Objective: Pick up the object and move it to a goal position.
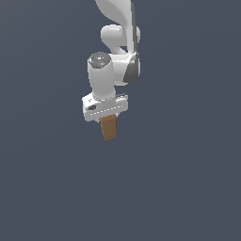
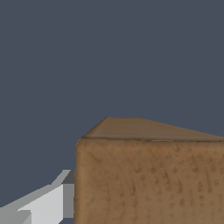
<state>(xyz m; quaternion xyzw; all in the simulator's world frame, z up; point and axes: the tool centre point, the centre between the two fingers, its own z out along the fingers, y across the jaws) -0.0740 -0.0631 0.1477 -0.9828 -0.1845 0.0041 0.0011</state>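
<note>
- Close under the wrist, the orange-brown block (image 2: 148,179) filled the lower right of the wrist view, its rough, mottled face broad and one flat end face showing beyond it.
- Just beside the block, touching its edge, one pale grey finger (image 2: 43,205) of the gripper lay flat against its side; the other finger was out of that picture.
- In the exterior view, the gripper (image 1: 107,118) hung pointing downward, its white body sitting wider than the block (image 1: 109,127).
- The block stuck out below the gripper, upright with a slight tilt, its upper end tucked up between the fingers, so the fingers looked closed on it and holding it.
- Nothing lay beneath the block; it hung clear against the plain dark blue-grey backdrop (image 1: 188,188).
- Farther up, the white arm (image 1: 113,56) rose from the gripper through a rounded joint with a dark grey band, and ran out past the top edge of the exterior view.
</note>
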